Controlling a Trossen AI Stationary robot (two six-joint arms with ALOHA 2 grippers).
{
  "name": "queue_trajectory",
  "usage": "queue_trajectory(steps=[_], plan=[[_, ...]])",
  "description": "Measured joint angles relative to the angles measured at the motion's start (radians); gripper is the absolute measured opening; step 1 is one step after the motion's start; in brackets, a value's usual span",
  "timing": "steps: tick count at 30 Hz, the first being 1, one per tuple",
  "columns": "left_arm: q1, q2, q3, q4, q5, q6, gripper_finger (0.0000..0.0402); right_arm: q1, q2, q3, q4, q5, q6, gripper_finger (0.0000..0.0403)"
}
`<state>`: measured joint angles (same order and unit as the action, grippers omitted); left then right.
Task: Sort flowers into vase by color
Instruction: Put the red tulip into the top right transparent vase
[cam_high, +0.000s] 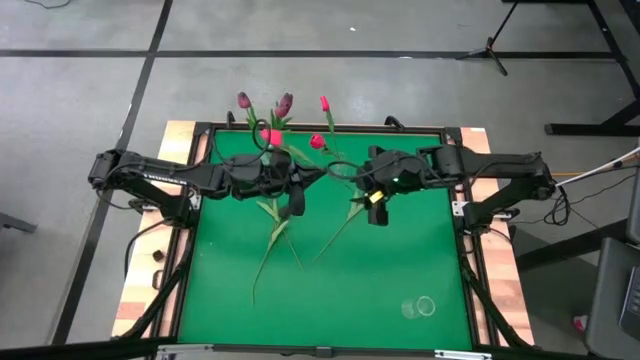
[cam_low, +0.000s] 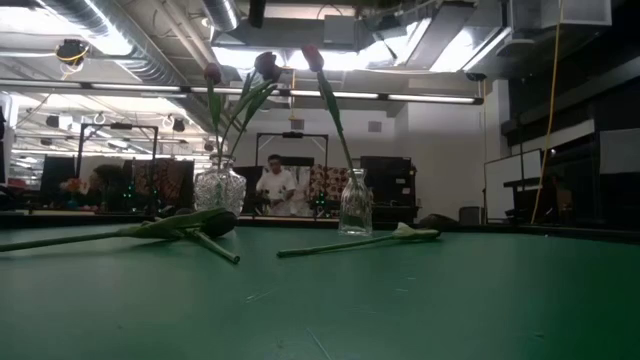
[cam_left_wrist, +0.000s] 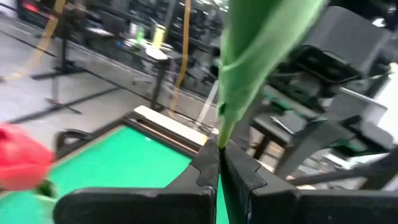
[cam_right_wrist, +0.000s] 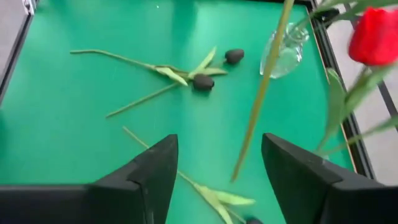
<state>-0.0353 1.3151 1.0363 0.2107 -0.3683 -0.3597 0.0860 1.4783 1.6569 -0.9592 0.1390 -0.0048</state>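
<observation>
Green-topped table (cam_high: 400, 260) with a wooden rim carries two glass vases (cam_low: 219, 187) at the far edge, and loose flowers (cam_high: 275, 235) lie flat mid-mat.

near mat (cam_high: 330, 290) bare but for a clear glass, flowers (cam_high: 275, 232) strewn mid-table

Two matte black jointed arms are showing across the middle of the high view, black cables trailing from their bases. The right end effector (cam_high: 377, 212) is carrying a small yellow marking; its fingers (cam_right_wrist: 157, 167) are looking broad, dark and wedge-shaped.
</observation>
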Motion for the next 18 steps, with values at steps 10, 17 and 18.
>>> queue_trajectory(steps=[10, 17, 18], plan=[[0.01, 0.006, 0.0, 0.011, -0.115, 0.108, 0.0003, 0.0, -0.116, 0.0, -0.16, 0.018, 0.103, 0.0234], [0.002, 0.059, 0.001, 0.026, -0.186, 0.286, 0.0003, -0.001, -0.184, 0.0, -0.166, 0.071, 0.137, 0.0234], [0.002, 0.071, 0.001, 0.026, -0.193, 0.292, 0.0003, -0.001, -0.189, 0.0, -0.168, 0.08, 0.139, 0.0234]])
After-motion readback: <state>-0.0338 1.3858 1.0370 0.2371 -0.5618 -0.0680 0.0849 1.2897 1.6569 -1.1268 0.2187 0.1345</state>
